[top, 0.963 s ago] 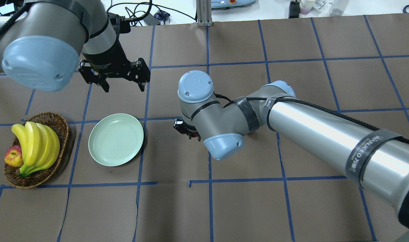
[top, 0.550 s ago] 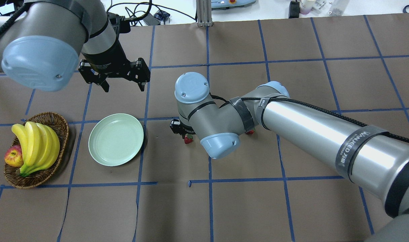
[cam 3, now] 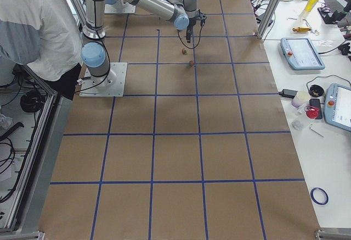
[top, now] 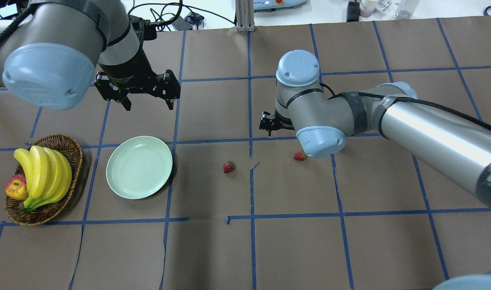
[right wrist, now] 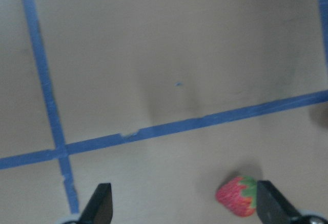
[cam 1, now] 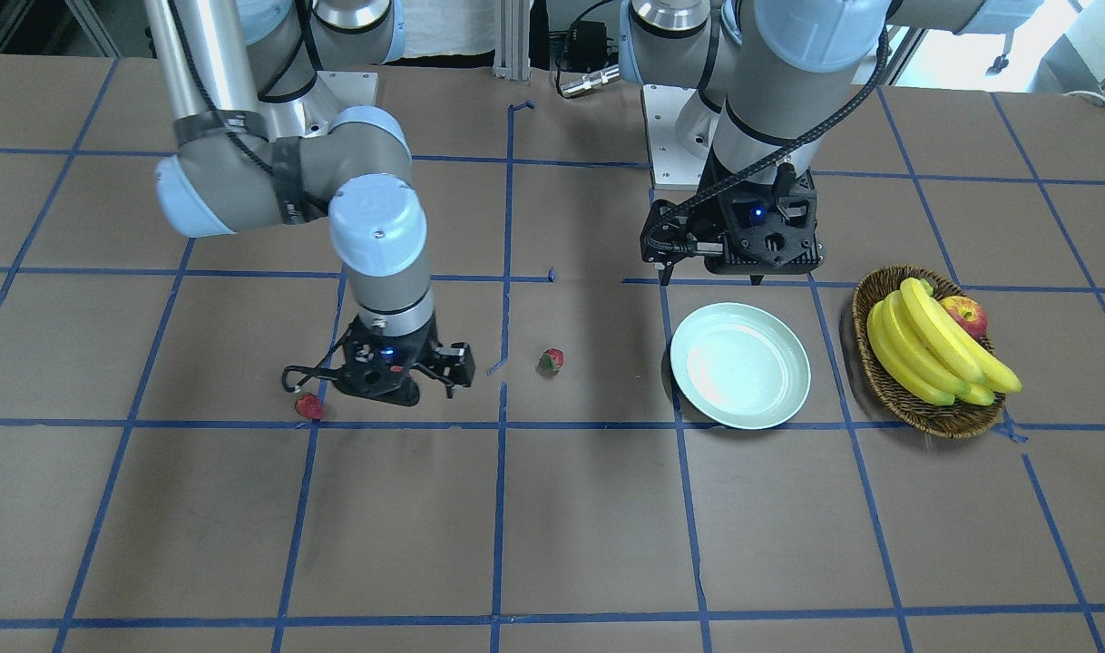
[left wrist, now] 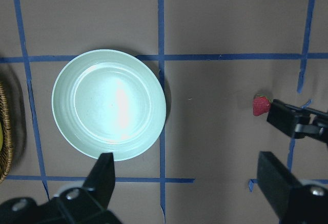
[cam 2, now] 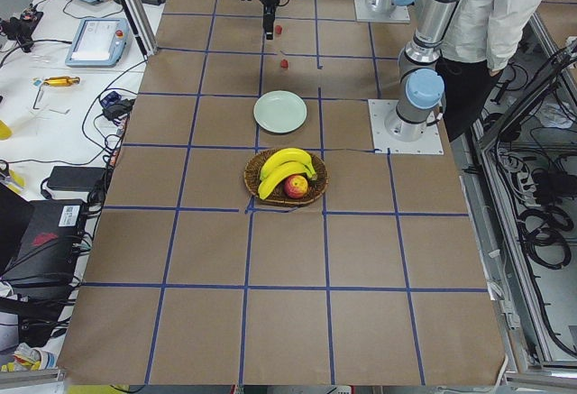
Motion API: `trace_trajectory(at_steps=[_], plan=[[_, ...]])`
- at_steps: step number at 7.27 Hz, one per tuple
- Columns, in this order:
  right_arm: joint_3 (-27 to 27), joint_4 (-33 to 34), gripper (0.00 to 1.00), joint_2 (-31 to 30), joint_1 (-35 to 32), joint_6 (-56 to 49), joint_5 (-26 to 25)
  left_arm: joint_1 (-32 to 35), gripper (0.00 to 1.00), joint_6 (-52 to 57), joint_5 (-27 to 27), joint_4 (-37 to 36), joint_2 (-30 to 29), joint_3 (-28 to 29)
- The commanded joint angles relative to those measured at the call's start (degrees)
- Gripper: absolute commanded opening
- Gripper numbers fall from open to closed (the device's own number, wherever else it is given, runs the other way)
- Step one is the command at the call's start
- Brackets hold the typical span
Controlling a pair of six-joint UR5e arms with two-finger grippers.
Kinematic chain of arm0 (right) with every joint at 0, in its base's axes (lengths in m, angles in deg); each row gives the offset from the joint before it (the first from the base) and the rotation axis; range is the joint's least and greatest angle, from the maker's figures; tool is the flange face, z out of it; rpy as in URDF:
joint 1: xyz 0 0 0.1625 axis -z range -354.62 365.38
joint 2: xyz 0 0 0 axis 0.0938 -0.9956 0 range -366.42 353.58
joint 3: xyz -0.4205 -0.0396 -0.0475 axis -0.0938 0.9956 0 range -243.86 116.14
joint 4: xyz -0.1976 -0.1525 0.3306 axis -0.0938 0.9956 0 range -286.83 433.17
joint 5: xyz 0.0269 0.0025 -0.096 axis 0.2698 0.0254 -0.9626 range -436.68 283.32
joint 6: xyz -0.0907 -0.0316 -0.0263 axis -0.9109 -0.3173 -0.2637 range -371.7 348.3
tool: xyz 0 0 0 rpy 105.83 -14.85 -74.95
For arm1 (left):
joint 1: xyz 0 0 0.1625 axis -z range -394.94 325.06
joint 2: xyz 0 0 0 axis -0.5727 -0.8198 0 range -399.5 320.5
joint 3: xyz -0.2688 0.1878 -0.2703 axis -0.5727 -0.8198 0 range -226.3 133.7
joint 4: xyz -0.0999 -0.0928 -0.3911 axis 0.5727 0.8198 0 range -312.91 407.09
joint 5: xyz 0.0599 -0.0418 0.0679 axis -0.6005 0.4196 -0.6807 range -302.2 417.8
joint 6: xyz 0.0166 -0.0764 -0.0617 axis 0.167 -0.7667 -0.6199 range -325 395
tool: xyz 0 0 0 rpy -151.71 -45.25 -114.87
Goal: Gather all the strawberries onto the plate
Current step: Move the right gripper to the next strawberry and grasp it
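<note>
Three strawberries lie on the brown table: one to the right of the plate, another by my right wrist. A third shows left of my right gripper in the front view. The pale mint plate is empty. My right gripper is low over the table, open and empty. In the right wrist view the second strawberry lies just inside its right finger. My left gripper hangs open and empty above the table, beyond the plate.
A brown wicker basket with bananas and a red-yellow apple stands left of the plate in the overhead view. A person stands beside the robot's base. Blue tape lines grid the table.
My right gripper has moved right and away from the robot, off the strawberry near the plate, which now lies uncovered. The left arm has not moved.
</note>
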Motion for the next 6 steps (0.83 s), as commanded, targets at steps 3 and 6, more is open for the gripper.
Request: trace_trajectory(at_steps=[3,6], plan=[[-5.72,1.94,1.00,-0.05,12.37,-20.51,-1.85,0.00,1.00,0.05,0.01,0.00,-0.19,-0.10],[-7.13,2.13,0.73,0.13,12.28,-20.42,-1.15,0.00,1.00,0.05,0.01,0.00,-0.19,-0.01]])
